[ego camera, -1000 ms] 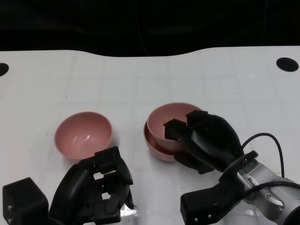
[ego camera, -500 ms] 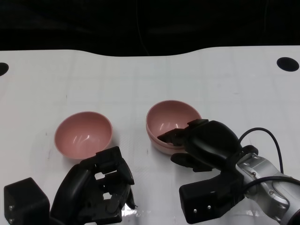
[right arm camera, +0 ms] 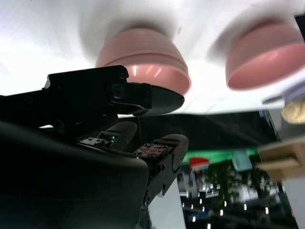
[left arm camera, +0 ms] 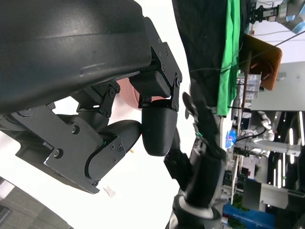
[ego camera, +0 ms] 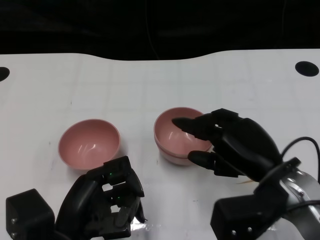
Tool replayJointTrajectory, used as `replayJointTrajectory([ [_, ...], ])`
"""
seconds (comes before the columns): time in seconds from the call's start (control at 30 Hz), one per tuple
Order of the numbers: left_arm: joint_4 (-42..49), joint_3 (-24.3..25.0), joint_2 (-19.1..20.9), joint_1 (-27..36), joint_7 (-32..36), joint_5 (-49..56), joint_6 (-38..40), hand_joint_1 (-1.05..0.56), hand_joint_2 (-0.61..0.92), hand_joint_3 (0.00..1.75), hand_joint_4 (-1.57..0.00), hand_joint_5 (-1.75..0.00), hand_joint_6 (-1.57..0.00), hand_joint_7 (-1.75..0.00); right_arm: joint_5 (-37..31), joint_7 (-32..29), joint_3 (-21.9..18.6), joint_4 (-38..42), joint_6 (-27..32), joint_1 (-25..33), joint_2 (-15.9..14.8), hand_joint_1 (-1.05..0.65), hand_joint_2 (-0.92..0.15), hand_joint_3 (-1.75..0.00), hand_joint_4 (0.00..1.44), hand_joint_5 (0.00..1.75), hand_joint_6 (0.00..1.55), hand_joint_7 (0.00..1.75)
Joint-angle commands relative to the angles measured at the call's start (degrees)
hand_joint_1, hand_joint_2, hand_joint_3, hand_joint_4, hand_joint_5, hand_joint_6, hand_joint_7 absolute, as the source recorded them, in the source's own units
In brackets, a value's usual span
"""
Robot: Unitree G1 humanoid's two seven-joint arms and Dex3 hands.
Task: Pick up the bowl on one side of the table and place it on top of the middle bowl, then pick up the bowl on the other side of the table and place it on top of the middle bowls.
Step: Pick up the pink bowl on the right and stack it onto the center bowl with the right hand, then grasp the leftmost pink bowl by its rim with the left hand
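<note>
Two pink bowls sit nested as the middle stack [ego camera: 175,137] on the white table [ego camera: 150,85]; the right wrist view shows the same stack [right arm camera: 143,57]. My right hand [ego camera: 235,145] is just to the right of it with fingers apart, one finger reaching over the rim and the thumb beside the outer wall, gripping nothing. A single pink bowl [ego camera: 89,142] stands on the left, also seen as the far bowl [right arm camera: 267,57]. My left hand [ego camera: 105,202] lies just in front of that bowl, fingers curled in and holding nothing.
Black round holes mark the table at the far right [ego camera: 306,68] and far left [ego camera: 2,74]. The table's far edge [ego camera: 160,56] meets a dark background. A black cable [ego camera: 300,145] loops by my right wrist.
The tilted upper bowl has settled into the middle bowl. My right hand has let go of it, spread its fingers and risen a little. The left hand has barely moved.
</note>
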Motion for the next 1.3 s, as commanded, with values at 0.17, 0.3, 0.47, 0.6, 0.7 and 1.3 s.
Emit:
replayJointTrajectory([
  [0.17,2.7,0.9,1.0,-0.8,0.2,2.1,-4.4,-0.13,0.42,1.3,-0.8,-1.68,-0.75,-1.5,8.3,-3.2,-5.9,-4.6,-9.3,9.0,-1.8,-0.4,-0.92,-0.19,0.34,0.95,0.64,0.14],
  [0.3,4.0,1.3,1.0,-1.2,0.4,2.7,-6.6,-0.12,0.42,1.29,-0.79,-1.68,-0.74,-1.49,12.0,-3.2,-8.2,-5.8,-13.1,13.3,-1.5,-0.33,-0.92,-0.17,0.41,1.0,0.71,0.19],
  [0.47,4.4,1.7,0.1,-1.0,1.5,2.7,-7.9,-0.11,0.48,1.22,-0.71,-1.55,-0.74,-1.25,18.0,-0.2,-10.6,-8.4,-14.9,18.6,-1.4,-0.27,-0.92,-0.22,0.51,1.09,0.79,0.26],
  [0.6,4.5,1.9,-0.1,-1.1,3.1,4.9,-10.8,-0.14,0.52,1.06,-0.65,-1.37,-0.68,-1.05,25.6,2.9,-12.2,-10.9,-15.8,23.0,-0.2,-0.17,-0.84,-0.38,0.59,1.21,0.82,0.48],
  [0.7,4.3,1.8,0.1,-1.2,4.0,6.1,-12.3,-0.19,0.6,0.85,-0.61,-1.23,-0.64,-0.85,30.3,4.7,-13.1,-11.7,-16.7,25.4,0.8,-0.11,-0.55,-0.96,0.64,1.35,0.76,0.83],
  [1.3,-3.6,2.6,6.8,-4.3,11.4,22.4,-8.9,-0.37,0.92,0.09,-0.3,-0.7,-0.5,-0.08,38.8,9.7,-17.6,-11.7,-4.7,27.7,8.8,-0.04,-0.31,-1.58,0.95,1.74,0.85,1.46],
])
